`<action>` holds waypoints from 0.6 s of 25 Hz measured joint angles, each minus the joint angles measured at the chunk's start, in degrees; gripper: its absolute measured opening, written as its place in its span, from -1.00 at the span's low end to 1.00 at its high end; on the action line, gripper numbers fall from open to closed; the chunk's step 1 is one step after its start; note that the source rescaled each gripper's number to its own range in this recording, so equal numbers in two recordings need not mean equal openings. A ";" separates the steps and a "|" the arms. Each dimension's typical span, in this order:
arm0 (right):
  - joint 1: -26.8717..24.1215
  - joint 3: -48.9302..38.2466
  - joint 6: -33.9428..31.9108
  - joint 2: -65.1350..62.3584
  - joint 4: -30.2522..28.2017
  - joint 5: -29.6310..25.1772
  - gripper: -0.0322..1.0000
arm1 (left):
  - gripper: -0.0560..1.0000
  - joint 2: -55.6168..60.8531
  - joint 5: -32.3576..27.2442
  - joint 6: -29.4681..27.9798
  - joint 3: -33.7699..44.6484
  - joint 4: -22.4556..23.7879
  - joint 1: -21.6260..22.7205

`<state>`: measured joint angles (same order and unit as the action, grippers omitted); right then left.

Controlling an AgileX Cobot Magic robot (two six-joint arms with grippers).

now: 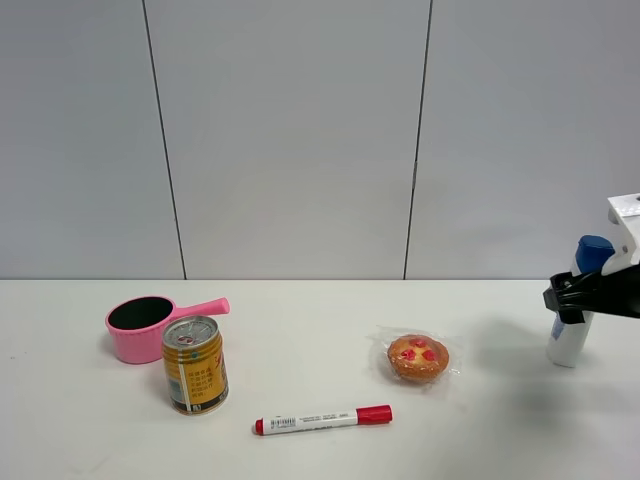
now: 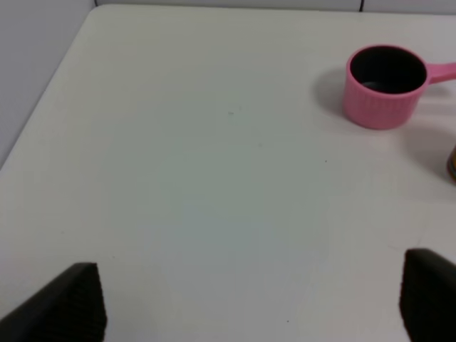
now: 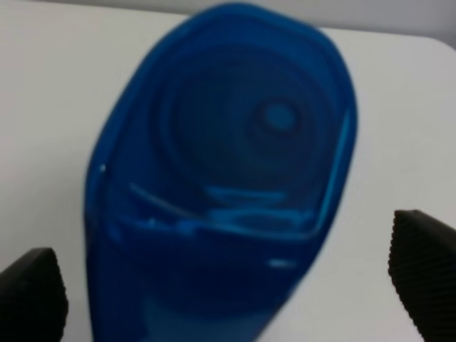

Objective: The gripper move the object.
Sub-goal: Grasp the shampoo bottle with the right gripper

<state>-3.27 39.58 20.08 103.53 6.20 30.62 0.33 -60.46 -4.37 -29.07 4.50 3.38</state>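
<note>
The object, a tall white bottle (image 1: 568,343) with a blue cap (image 1: 594,251), stands upright on the table at the far right. In the right wrist view its blue cap (image 3: 228,164) fills the picture, seen from above. My right gripper (image 1: 578,296) is at the bottle's neck with a black finger on each side. Its fingers (image 3: 32,292) stand apart from the bottle, so my right gripper (image 3: 228,285) is open around it. My left gripper (image 2: 256,303) is open and empty over bare table, and it is out of the exterior view.
A pink cup with a handle (image 1: 142,326) and a gold can (image 1: 195,364) stand at the left. A red-capped white marker (image 1: 322,418) lies at the front centre. A wrapped small cake (image 1: 418,358) lies right of centre. The pink cup (image 2: 385,85) also shows in the left wrist view.
</note>
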 joint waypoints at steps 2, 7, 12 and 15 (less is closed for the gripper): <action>0.00 0.00 -0.06 0.45 0.00 1.49 1.00 | 1.00 0.00 0.00 0.00 0.00 0.00 0.00; 0.00 -0.11 -2.25 1.24 0.00 2.56 1.00 | 1.00 0.00 0.00 0.00 0.00 0.00 0.00; 0.00 -0.18 -3.05 2.29 -0.47 6.40 1.00 | 1.00 0.00 0.00 0.00 0.00 0.00 0.00; 0.00 -0.18 -4.00 2.94 -0.58 7.33 0.99 | 1.00 0.00 0.00 0.00 0.00 0.00 0.00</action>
<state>-3.27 39.40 16.08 106.47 5.62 37.95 0.33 -60.46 -4.37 -29.07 4.50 3.38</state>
